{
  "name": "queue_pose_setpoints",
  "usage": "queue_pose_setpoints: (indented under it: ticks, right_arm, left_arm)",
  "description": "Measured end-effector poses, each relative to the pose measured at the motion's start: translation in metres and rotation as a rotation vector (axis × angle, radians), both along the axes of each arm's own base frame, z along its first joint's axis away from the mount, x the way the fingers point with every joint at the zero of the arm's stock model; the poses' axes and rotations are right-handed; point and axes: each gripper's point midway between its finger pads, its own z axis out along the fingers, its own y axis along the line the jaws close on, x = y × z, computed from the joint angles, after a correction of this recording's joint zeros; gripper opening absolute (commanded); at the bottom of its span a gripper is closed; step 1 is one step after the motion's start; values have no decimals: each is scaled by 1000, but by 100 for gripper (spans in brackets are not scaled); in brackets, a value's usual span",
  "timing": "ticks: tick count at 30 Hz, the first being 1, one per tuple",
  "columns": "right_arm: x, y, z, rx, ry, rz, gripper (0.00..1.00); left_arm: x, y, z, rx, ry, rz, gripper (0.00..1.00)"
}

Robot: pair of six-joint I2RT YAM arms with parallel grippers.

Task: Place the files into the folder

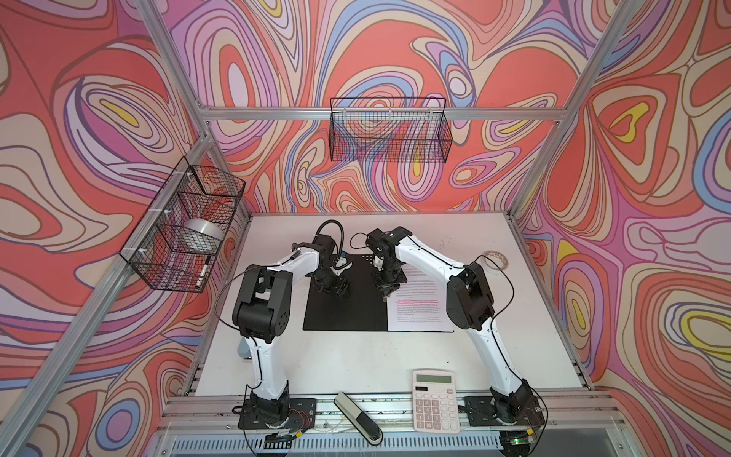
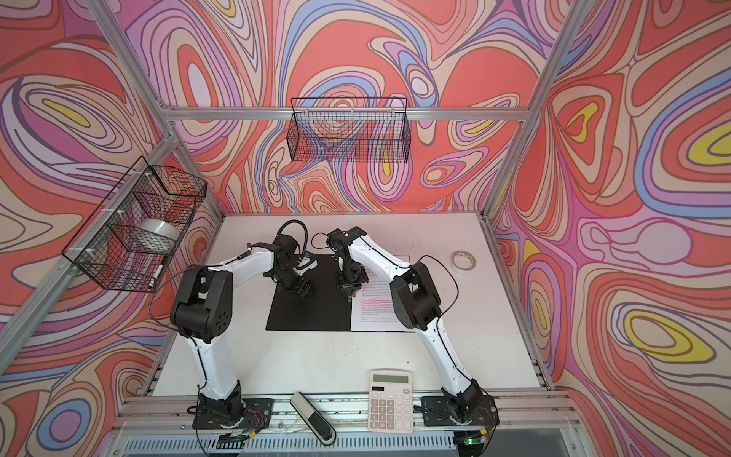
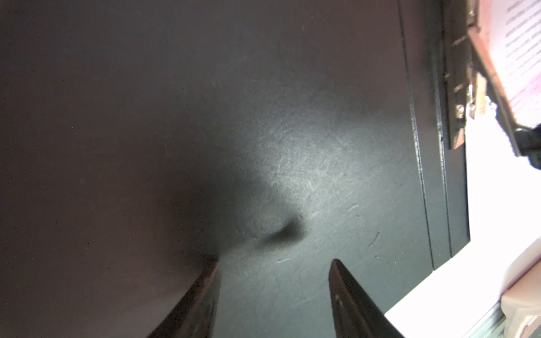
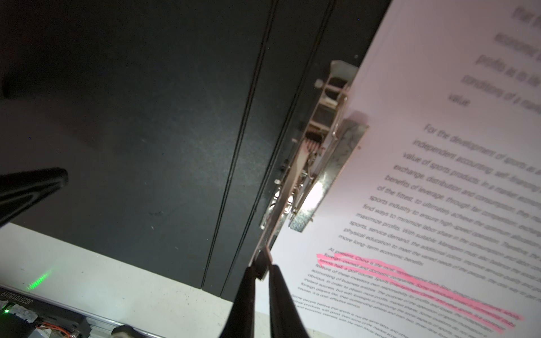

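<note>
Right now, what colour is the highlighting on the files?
Pink-red on the files; best in right wrist view.

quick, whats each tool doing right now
left tool: open, holding nothing, over the black inside of the folder.
right tool: closed on the lever end of the metal clip.

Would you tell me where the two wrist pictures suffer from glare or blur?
Left wrist view: the files burn out to white, while the folder is dim with one lit patch. Right wrist view: glare on the metal clip; the files' text blurs away from the pink highlight.
</note>
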Motion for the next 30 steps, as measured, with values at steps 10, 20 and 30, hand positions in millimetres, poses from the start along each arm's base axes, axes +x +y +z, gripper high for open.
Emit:
queue_pose_setpoints:
  ticks: [10, 20, 30]
  right_arm:
    - [-1, -1, -4, -7, 3, 8, 11]
    - [-2, -2, -7, -10, 6, 10, 11]
    - [-3, -2, -9, -10, 7, 13, 11]
  left_arm:
    - [0, 0, 0, -1, 1, 1, 60]
    - [0, 2, 0, -5, 4, 6, 60]
    - [0, 1, 0, -7, 5, 6, 60]
